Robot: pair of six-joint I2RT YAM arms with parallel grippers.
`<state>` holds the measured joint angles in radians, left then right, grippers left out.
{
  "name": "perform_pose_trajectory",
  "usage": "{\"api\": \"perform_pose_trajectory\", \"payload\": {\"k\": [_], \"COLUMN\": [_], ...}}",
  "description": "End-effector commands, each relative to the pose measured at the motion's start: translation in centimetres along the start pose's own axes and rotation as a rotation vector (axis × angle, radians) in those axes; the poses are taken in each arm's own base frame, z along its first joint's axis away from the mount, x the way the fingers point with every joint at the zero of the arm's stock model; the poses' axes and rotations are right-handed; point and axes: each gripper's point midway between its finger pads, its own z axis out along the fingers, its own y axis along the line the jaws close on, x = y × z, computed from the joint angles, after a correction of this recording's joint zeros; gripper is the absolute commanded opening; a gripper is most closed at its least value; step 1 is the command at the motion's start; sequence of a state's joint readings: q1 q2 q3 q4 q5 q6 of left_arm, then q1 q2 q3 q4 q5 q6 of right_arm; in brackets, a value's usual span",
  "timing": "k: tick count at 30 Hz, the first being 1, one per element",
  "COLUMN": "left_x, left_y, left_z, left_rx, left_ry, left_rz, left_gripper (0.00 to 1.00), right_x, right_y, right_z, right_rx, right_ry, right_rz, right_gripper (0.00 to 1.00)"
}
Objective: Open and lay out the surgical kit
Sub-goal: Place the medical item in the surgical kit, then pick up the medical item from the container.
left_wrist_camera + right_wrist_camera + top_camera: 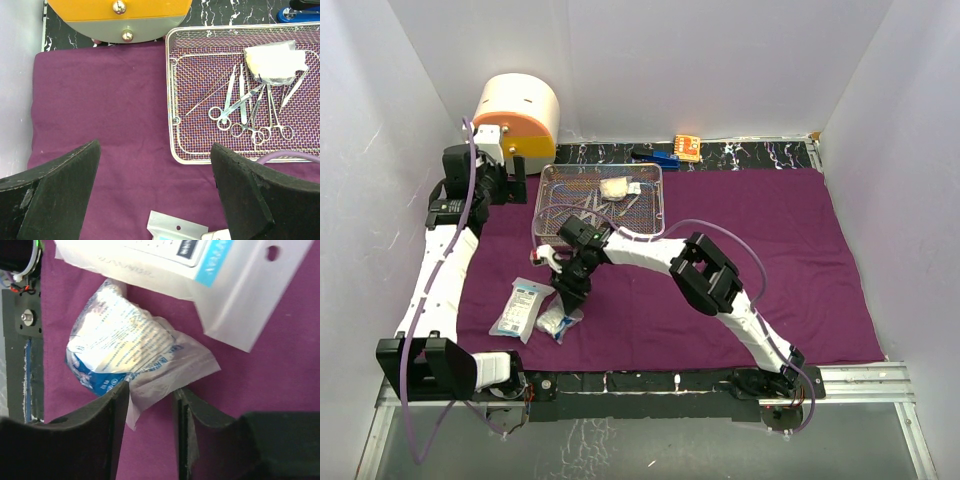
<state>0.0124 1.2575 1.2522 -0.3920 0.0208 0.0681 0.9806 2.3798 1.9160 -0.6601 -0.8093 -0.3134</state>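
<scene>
**Near zone.** The right gripper (151,405) is positioned low over the purple cloth (770,270), close to the arm bases. Its jaws stand partly apart. The clear flap of the small gauze packet (115,355) lies in the gap between them. The gap is wider than the film, so the flap appears loose rather than pinched. The packet rests on the cloth, beside the flat white packet (520,308) and touching or slightly overlapping its edge. Judgement: both packets lie outside the tray because this near-left area of the cloth serves as the lay-out zone.

**Middle zone.** The wire-mesh tray (172,100) sits on the far-left part of the cloth, which is spread flat as the working surface. The steel instruments (250,115) lie loosely spread across the tray's middle, with a white gauze bundle (275,62) at their far ends. Judgement: these items are not yet laid out.

**Far zone.** The left gripper (155,165) hovers left of the tray with its jaws spread wide and nothing between them. Its aim towards the tray suggests a waiting position. The round drum (520,115) stands off the cloth, behind the tray's left corner.
</scene>
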Motion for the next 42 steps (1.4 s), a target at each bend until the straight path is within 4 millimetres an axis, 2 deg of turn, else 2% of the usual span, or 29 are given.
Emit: {"api": "perform_pose_trajectory", "payload": {"k": [1,7,12,15,17,20,25,28,31,35,40,42], "left_x": [-1.1,-0.9,-0.3,-0.3,0.2,-0.3,-0.1,0.9,1.9,3.0,4.8,5.5], "left_y": [0.1,-0.5,-2.2,-4.4,-6.3,-9.1,-13.9,-16.4,-18.1,-19.7,-20.7,-20.9], "left_z": [0.2,1.8,4.8,6.7,8.4,10.7,14.9,17.5,20.0,22.4,24.5,25.0], "left_rx": [0.008,0.038,0.125,0.214,0.278,0.366,0.475,0.517,0.531,0.559,0.571,0.572], "left_ry": [-0.041,-0.020,0.028,0.046,0.078,0.086,0.114,0.154,0.188,0.221,0.265,0.282], "left_rz": [0.001,-0.020,-0.046,-0.039,-0.026,-0.005,0.035,0.046,0.031,0.014,0.016,0.013], "left_gripper": [0.91,0.91,0.89,0.87,0.86,0.82,0.71,0.63,0.59,0.57,0.57,0.54], "right_x": [-3.9,-5.9,-5.6,-4.6,-3.3,-1.9,1.5,3.8,6.3,8.5,10.7,11.1], "right_y": [-2.1,-3.1,-3.4,-3.4,-3.2,-2.5,-2.2,-1.8,-1.5,-0.9,-0.3,-0.3], "right_z": [-3.2,-7.0,-11.7,-15.2,-17.2,-21.0,-26.8,-29.9,-32.1,-33.7,-33.6,-33.4], "right_rx": [0.101,0.150,0.199,0.240,0.273,0.337,0.452,0.526,0.582,0.643,0.665,0.655], "right_ry": [-0.085,-0.143,-0.172,-0.193,-0.191,-0.210,-0.249,-0.276,-0.298,-0.340,-0.373,-0.384], "right_rz": [-0.062,-0.064,-0.057,-0.043,-0.027,-0.019,0.041,0.068,0.111,0.139,0.176,0.191], "right_gripper": [0.40,0.51,0.61,0.62,0.62,0.60,0.60,0.60,0.59,0.59,0.59,0.59]}}
